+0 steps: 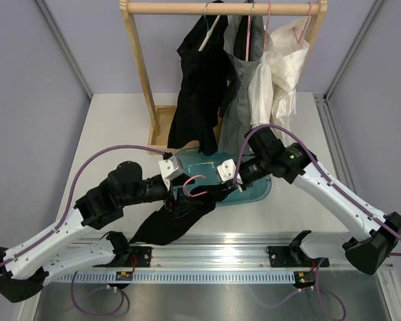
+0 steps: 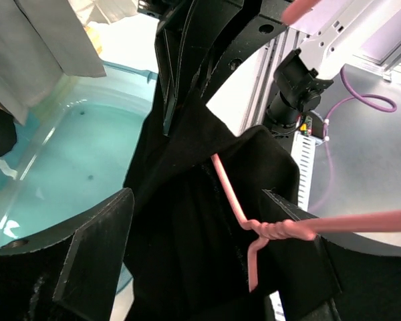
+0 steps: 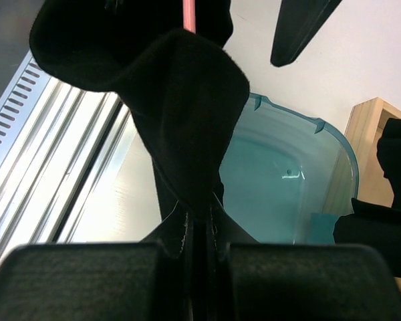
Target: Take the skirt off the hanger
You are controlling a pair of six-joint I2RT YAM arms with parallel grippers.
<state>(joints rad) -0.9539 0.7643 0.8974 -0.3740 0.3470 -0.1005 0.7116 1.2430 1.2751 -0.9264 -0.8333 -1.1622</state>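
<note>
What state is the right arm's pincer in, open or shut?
Shut. The right pincer has its two black fingers pressed together, pinching a fold of the black fabric garment.

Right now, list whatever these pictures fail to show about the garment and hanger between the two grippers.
- Top view: most of the pink hanger lies under the black garment.
- Left wrist view: the hanger's hook runs off the right edge; its arms' far ends are hidden in the fabric.
- Right wrist view: fabric fills the shut right gripper; any wire inside is hidden.
- No view shows whether the garment hangs on the hanger or lies loose.
</note>
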